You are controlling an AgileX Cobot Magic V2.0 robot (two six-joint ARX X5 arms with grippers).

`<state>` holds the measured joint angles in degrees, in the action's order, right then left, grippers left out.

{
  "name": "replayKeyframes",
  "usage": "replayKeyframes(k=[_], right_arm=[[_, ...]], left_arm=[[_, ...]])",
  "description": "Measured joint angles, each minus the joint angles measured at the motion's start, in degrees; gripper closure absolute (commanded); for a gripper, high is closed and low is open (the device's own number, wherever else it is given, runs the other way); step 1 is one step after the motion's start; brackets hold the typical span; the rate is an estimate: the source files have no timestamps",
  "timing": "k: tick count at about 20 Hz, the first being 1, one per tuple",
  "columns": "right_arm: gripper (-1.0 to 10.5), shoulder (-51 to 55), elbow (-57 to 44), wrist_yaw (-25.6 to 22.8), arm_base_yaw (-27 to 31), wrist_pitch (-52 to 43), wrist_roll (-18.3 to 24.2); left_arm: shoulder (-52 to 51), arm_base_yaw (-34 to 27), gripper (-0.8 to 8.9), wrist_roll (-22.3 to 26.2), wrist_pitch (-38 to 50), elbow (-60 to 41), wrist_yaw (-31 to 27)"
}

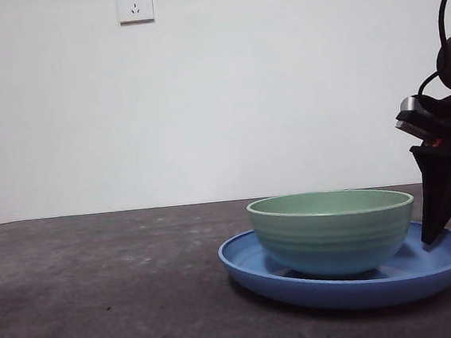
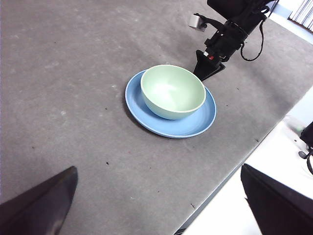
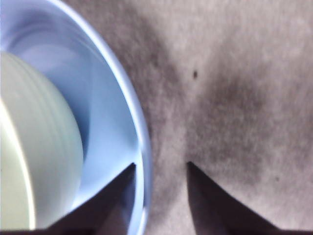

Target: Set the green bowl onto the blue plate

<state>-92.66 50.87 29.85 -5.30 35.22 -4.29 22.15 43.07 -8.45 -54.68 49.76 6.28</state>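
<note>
Now the green bowl (image 1: 332,231) sits on the blue plate (image 1: 251,266), lower right of the front view; the right gripper (image 1: 444,196) hovers empty, jaws parted, at the plate's rim, while the left gripper (image 2: 156,205) waits spread wide.

green bowl (image 1: 332,231) and blue plate (image 1: 347,273): glossy, smooth, plastic-looking, bowl faintly ridged outside. table (image 1: 102,293): matt grey, rough, mottled beside the jaws.

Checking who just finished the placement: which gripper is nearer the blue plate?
Right. The right gripper hangs open at the blue plate's rim; the left gripper waits well back from it, open.
</note>
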Motion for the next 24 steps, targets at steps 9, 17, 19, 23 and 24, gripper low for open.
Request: replayKeyframes(k=[9,17,19,23,24], right_arm=[[9.3,0.00,0.00,0.57,-0.15,-0.09,-0.50],[9.3,0.00,6.99,-0.02,-3.39,2.08,-2.86],[9.3,0.00,9.64,-0.02,-5.73,2.25,-4.24],[9.3,-1.40,14.75,0.11,-10.64,2.25,-7.52],[9.3,-2.91,16.33,0.13,-12.04,2.38,-8.31]], left_arm=[[0.00,0.02,2.83,0.00,0.00,0.00,0.00],[0.00,0.00,2.83,0.00,0.00,0.00,0.02],[0.00,0.00,2.83,0.00,0.02,0.00,0.00],[0.00,0.02,2.83,0.00,0.02,0.00,0.02],[0.00,0.00,2.83,0.00,0.00,0.00,0.00]])
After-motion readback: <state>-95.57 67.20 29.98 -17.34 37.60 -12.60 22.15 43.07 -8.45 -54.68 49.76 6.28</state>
